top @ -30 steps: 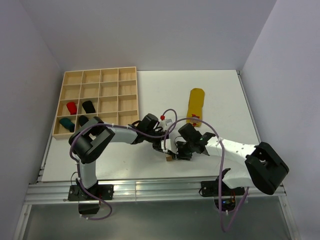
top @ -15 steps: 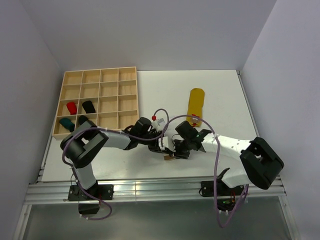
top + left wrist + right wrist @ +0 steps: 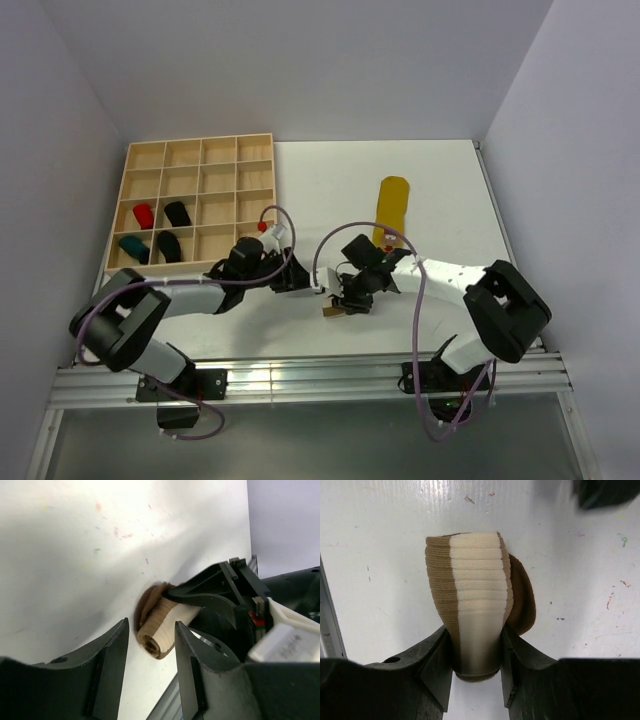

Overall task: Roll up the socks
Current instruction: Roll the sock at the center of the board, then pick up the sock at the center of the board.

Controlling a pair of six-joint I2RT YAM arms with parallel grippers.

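Right tool (image 3: 476, 652) pinches rolled sock (image 3: 472, 580) close to table (image 3: 385, 555) edge.

**Worktop and its load.** White worktop (image 3: 440, 180), seen from above, with the wooden compartment tray (image 3: 274, 195) taken as reference. The tray lies flat on the far left part of the surface, its left side along the worktop's left edge. A yellow sock (image 3: 391, 210) lies unrolled and flat well to the right of the tray, level with its nearer rows, its long axis running far to near. A rolled sock (image 3: 333, 310) (image 3: 475, 605), cream with brown ends, rests to the right of the tray's near right corner and nearer than it, close to the worktop's near edge. The close views show faint coloured specks on the white surface around the roll.
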